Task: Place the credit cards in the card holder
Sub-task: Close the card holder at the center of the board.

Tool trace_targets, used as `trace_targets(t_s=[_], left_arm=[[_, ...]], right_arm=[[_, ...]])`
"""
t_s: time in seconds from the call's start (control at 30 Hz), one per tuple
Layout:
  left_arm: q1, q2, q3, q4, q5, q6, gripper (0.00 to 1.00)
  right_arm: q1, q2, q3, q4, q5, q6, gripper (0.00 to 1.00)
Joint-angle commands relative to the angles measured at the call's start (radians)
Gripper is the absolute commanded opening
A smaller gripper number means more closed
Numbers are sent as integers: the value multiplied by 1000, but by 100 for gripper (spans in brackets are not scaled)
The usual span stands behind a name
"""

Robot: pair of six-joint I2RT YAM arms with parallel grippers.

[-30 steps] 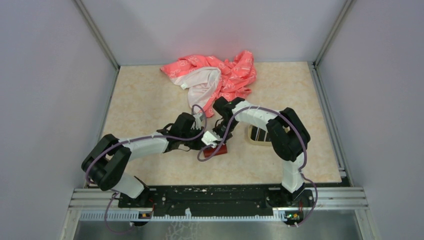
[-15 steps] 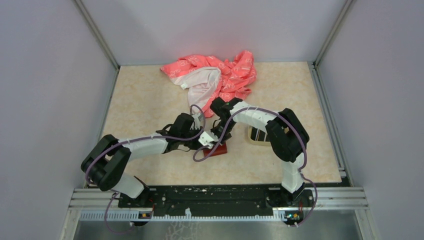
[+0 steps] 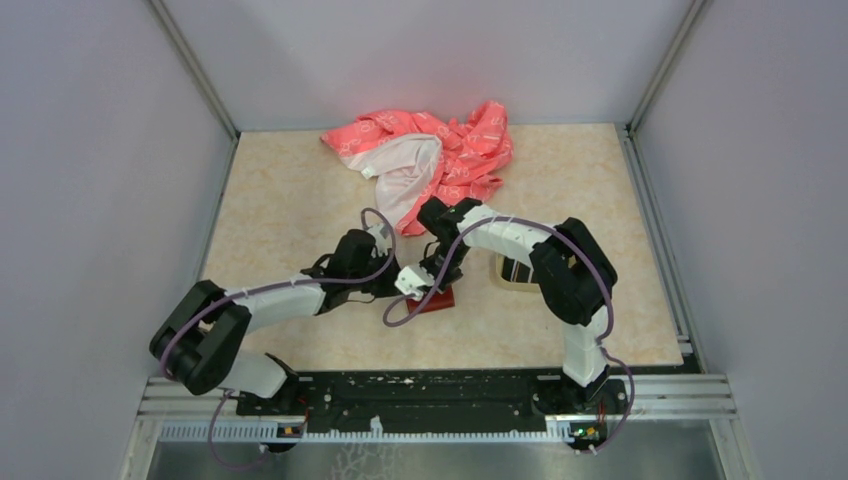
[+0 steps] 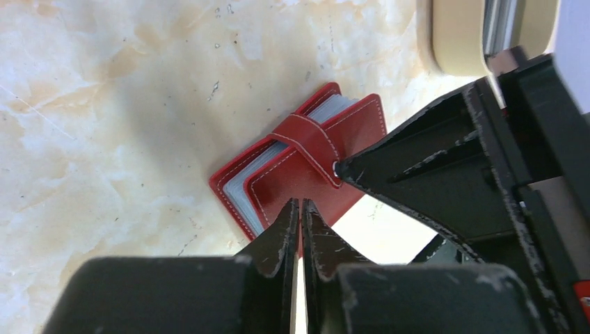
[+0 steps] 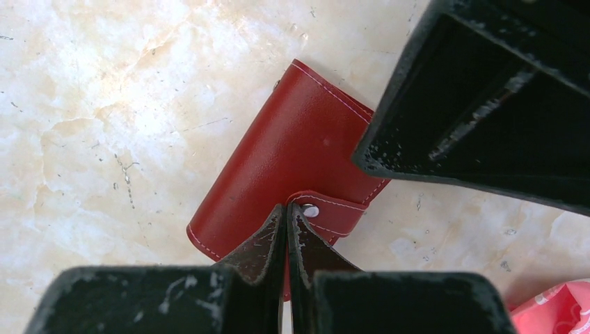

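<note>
The card holder (image 4: 289, 177) is lying closed on the marbled beige worktop (image 4: 104, 104). It is showing as a small dark red rectangle with pale stitching running round its edge. A red strap (image 4: 303, 142) is wrapping over one long side and onto the cover, and a small pale snap (image 5: 311, 211) is sitting near the strap's end. Grey-blue pocket edges (image 4: 332, 108) are peeking out between the red covers along the side the strap crosses.

In the left wrist view its long axis is running from lower left to upper right, with the pocket side facing the upper left. In the right wrist view the axis is again slanting from lower left to upper right, with the strap at the lower right edge. From above, the holder is lying just below the middle of the frame, nearly left to right and rising slightly to the right.

I am holding my left tool (image 4: 300, 209) narrow, its fingers almost together with only a slit between them, the tips over the cover's lower edge. My right tool (image 5: 286, 212) is just as narrow, its tips meeting the strap beside the snap; whether it is nipping the strap I cannot tell.

The credit cards (image 3: 517, 268) are lying in the oval beige tray (image 4: 456, 35), near the holder, to its right in the top view.
</note>
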Motion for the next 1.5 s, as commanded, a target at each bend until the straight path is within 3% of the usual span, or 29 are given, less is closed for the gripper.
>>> trace_targets(t_s=[0.0, 0.2, 0.57, 1.03, 1.47], left_arm=[[4, -30, -26, 115, -1, -70, 8], [4, 19, -36, 253, 51, -124, 6], [2, 140, -3, 338, 116, -143, 4], [1, 176, 20, 350, 153, -146, 4], [0, 157, -46, 259, 119, -121, 0]], right_arm=[[35, 29, 0, -53, -29, 18, 0], [35, 28, 1, -53, -30, 25, 0], [34, 31, 1, -51, -29, 34, 0], [34, 30, -1, -49, -25, 39, 0], [35, 33, -3, -50, -19, 43, 0]])
